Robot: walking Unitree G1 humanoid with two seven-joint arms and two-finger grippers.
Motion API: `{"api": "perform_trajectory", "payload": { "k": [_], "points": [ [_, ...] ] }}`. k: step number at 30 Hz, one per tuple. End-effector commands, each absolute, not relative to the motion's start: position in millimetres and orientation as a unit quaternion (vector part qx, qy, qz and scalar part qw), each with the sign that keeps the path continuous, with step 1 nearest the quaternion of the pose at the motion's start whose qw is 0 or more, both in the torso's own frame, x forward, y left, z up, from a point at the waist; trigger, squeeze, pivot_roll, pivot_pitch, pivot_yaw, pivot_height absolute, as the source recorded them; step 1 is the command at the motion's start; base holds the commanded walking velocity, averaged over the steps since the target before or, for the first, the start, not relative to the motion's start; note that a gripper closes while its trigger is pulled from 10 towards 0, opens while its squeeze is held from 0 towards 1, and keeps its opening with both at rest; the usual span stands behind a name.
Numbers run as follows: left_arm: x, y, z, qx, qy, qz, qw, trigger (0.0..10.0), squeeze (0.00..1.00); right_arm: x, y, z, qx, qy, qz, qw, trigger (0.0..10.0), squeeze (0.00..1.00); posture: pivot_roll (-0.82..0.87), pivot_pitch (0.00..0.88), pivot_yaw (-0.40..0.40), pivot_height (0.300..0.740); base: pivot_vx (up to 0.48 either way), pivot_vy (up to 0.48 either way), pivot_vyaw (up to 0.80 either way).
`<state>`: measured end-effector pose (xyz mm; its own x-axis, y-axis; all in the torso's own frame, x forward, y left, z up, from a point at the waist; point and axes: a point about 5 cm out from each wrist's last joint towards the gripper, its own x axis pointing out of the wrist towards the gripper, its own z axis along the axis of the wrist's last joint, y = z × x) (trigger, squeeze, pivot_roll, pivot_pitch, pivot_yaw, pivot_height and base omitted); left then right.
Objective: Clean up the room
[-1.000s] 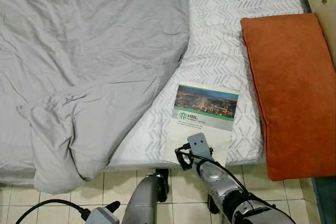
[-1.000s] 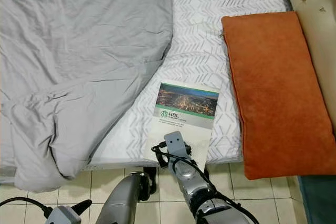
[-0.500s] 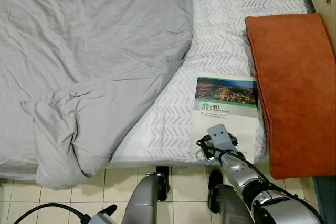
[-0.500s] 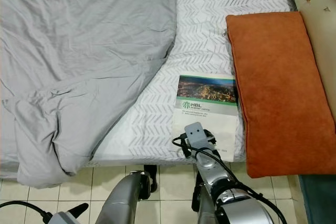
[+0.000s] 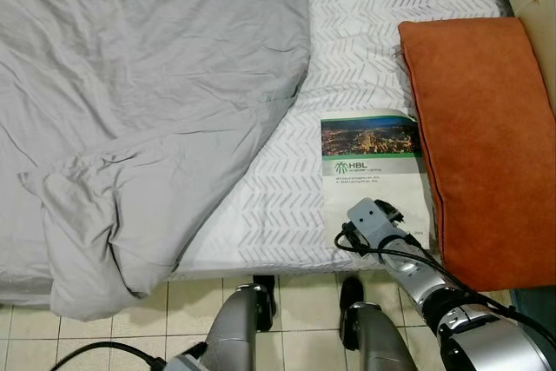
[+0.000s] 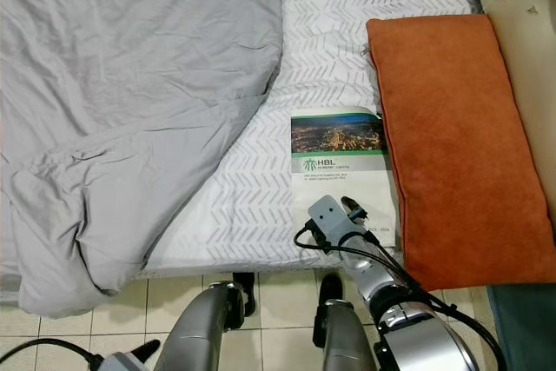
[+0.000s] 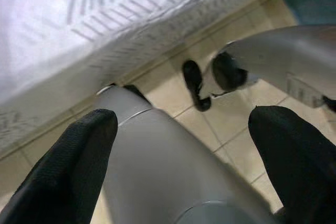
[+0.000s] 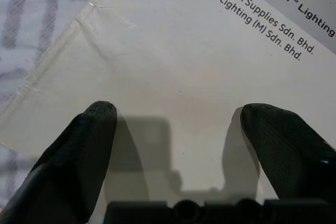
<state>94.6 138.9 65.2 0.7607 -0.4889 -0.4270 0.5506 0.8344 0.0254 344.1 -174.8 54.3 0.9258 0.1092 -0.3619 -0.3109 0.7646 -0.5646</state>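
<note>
Glossy white paper with a green band and a night-city photograph: one booklet point(image 5: 375, 173), lying flat on the bed point(image 5: 365, 32) near its foot edge, its long side just beside the orange cushion point(image 5: 486, 128), seemingly touching or close to it. Grey duvet point(image 5: 148, 93), rumpled, well apart from the booklet on its other side, one corner hanging over the bed edge toward the tiled floor point(image 5: 295, 301). Patterned white sheet point(image 6: 339, 67), bare between duvet and cushion, and it is this the booklet rests on. Right gripper point(image 8: 178, 124): poised over the blank lower margin of the booklet, below the printed company lines, fingers point(image 8: 89, 129) spread wide with nothing between them; their shadows fall on the paper close under the tips, so the tips appear very near the page, though contact cannot be confirmed. Left gripper point(image 7: 184, 145): hanging idle out past the bed edge, away from the booklet, fingers apart and empty, the robot's own leg and the floor tiles behind them. Step in hand, as judged: straightening the booklet on the bed beside the cushion, as one item of tidying the room; the right gripper has already moved and turned it there. Next move calls for: the right gripper to lift away and leave the booklet lying beside the cushion. Risk: creasing the cover.
</note>
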Motion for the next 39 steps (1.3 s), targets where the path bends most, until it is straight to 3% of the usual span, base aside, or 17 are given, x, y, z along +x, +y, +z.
{"api": "perform_trajectory", "payload": {
  "k": [1, 7, 10, 14, 17, 19, 20, 21, 22, 23, 27, 33, 39],
  "points": [
    [87, 139, 52, 0.076, 0.239, -0.274, 0.928, 10.0, 0.00, 327, -195, 33, -0.325, 0.215, 0.100, 0.916, 10.0, 0.00, 0.14, 0.648, 0.083, 0.740, 0.000, 0.000, 0.00],
    [91, 136, 46, 0.083, 0.243, -0.270, 0.928, 10.0, 0.00, 327, -189, 32, -0.330, 0.212, 0.115, 0.913, 10.0, 0.00, 0.13, 0.638, 0.069, 0.740, 0.000, 0.000, 0.00],
    [99, 139, 36, 0.093, 0.237, -0.244, 0.936, 10.0, 0.00, 327, -175, 33, -0.257, 0.189, 0.127, 0.939, 10.0, 0.00, 0.09, 0.587, 0.046, 0.740, 0.000, 0.000, 0.00],
    [103, 140, 33, 0.092, 0.235, -0.234, 0.939, 10.0, 0.00, 326, -172, 33, -0.231, 0.185, 0.127, 0.947, 10.0, 0.00, 0.09, 0.577, 0.043, 0.740, 0.000, 0.000, 0.00],
    [140, 156, 34, 0.086, 0.192, -0.160, 0.965, 10.0, 0.00, 312, -167, 35, -0.079, 0.113, 0.089, 0.986, 10.0, 0.00, 0.01, 0.396, 0.005, 0.740, 0.000, 0.000, 0.00],
    [150, 158, 34, 0.085, 0.180, -0.147, 0.969, 10.0, 0.00, 306, -169, 35, -0.047, 0.100, 0.074, 0.991, 10.0, 0.00, 0.01, 0.396, 0.005, 0.740, 0.000, 0.000, 0.00],
    [163, 155, 32, 0.083, 0.170, -0.146, 0.971, 10.0, 0.00, 299, -170, 33, -0.020, 0.095, 0.057, 0.994, 10.0, 0.00, -0.02, 0.311, 0.003, 0.740, 0.000, 0.000, 0.00],
    [163, 155, 32, 0.083, 0.170, -0.146, 0.971, 10.0, 0.00, 299, -170, 33, -0.020, 0.095, 0.057, 0.994, 10.0, 0.00, -0.02, 0.311, 0.003, 0.740, 0.000, 0.000, 0.00],
    [185, 145, 36, 0.086, 0.145, -0.152, 0.974, 10.0, 0.00, 281, -168, 34, 0.016, 0.082, 0.036, 0.996, 10.0, 0.00, -0.05, 0.218, 0.008, 0.740, 0.000, 0.000, 0.00],
    [193, 141, 39, 0.089, 0.131, -0.153, 0.975, 10.0, 0.00, 275, -167, 35, 0.026, 0.074, 0.031, 0.996, 10.0, 0.00, -0.05, 0.204, 0.008, 0.740, 0.000, 0.000, 0.00],
    [212, 141, 48, 0.093, 0.100, -0.135, 0.981, 10.0, 0.00, 260, -165, 50, 0.022, 0.022, 0.015, 0.999, 10.0, 0.00, -0.07, 0.116, 0.018, 0.740, 0.000, 0.000, 0.00],
    [259, 154, 60, 0.067, 0.058, -0.097, 0.991, 10.0, 0.00, 246, -193, 52, -0.045, 0.000, -0.020, 0.999, 10.0, 0.00, -0.11, 0.000, 0.064, 0.740, 0.000, 0.000, 0.00],
    [278, 144, 59, 0.030, 0.069, -0.089, 0.993, 10.0, 0.00, 246, -204, 46, -0.025, 0.043, -0.051, 0.997, 10.0, 0.00, -0.12, 0.000, 0.068, 0.740, -0.082, 0.354, 0.00]
  ]
}}
